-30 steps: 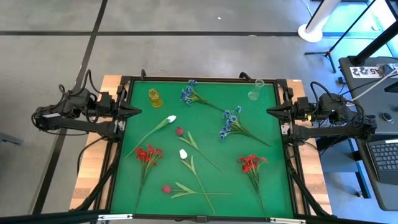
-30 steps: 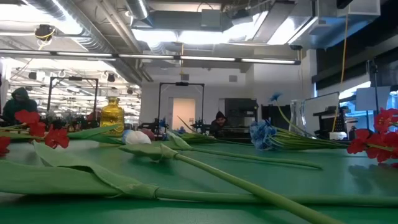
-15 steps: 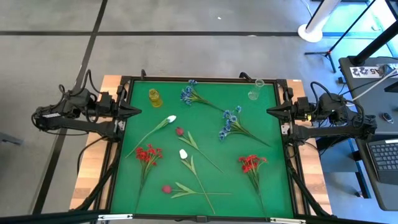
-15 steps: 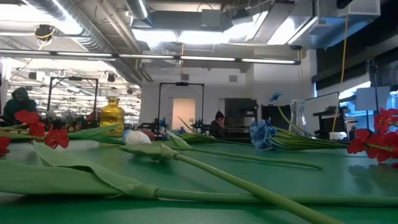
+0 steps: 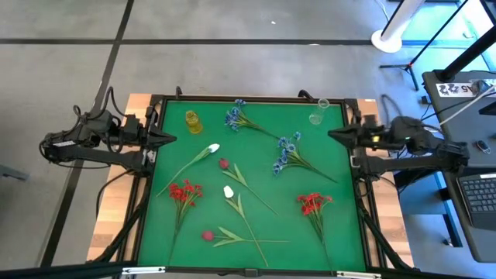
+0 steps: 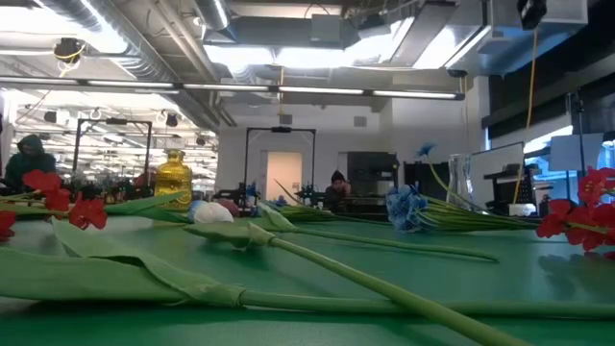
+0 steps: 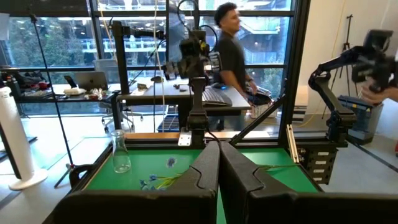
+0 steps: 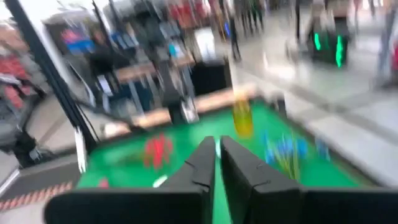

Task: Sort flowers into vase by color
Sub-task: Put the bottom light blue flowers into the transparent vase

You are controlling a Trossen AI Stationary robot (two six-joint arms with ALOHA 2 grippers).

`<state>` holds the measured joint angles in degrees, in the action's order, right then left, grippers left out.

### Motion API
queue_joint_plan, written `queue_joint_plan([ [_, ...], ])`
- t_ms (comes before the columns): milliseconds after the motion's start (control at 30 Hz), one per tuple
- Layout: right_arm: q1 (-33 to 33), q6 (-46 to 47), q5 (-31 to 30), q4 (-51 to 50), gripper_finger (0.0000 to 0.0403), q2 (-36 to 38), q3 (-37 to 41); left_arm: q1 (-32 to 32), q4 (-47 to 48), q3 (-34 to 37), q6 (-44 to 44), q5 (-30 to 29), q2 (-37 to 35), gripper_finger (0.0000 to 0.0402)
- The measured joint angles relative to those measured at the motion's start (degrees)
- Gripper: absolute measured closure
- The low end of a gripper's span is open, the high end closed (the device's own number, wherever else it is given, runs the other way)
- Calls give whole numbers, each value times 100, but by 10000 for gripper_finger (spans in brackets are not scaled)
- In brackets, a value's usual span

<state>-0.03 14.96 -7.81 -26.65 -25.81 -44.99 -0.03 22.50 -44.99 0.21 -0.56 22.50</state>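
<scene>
Flowers lie flat and scattered on the green mat. There are two blue clusters [image 5: 233,116] [image 5: 287,150], two white tulips [image 5: 213,147] [image 5: 229,191], two red clusters [image 5: 184,191] [image 5: 312,203] and two dark red-pink buds [image 5: 223,163] [image 5: 207,235]. A yellow vase [image 5: 192,122] and a clear vase [image 5: 317,114] stand upright near the far edge. My left gripper [image 5: 172,139] is shut at the mat's left edge. My right gripper [image 5: 331,134] is shut at the right edge, near the clear vase. Neither touches anything.
A black frame [image 5: 248,99] borders the mat. The low view shows long green stems [image 6: 317,259] lying across the near mat, with the yellow vase [image 6: 174,180] and the clear vase [image 6: 459,183] behind them. A person [image 7: 233,46] stands beyond the table.
My right gripper has moved a little inward from the right edge, toward the table's left and far side, still shut. The flowers, the vases and my left arm have stayed still.
</scene>
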Motion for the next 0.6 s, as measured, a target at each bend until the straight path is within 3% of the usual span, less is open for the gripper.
queue_joint_plan([
  [267, 7, 1145, -231, -1864, 377, -1051, 9, 0, 0, 0, 0, 0, 0, 401],
  [433, 2, 867, -756, -1892, 377, -1876, 9, 0, 0, 0, 2, 0, 0, 401],
  [600, 2, 557, -858, -2216, 377, -2630, 11, 0, 0, 0, 0, 0, 0, 401],
])
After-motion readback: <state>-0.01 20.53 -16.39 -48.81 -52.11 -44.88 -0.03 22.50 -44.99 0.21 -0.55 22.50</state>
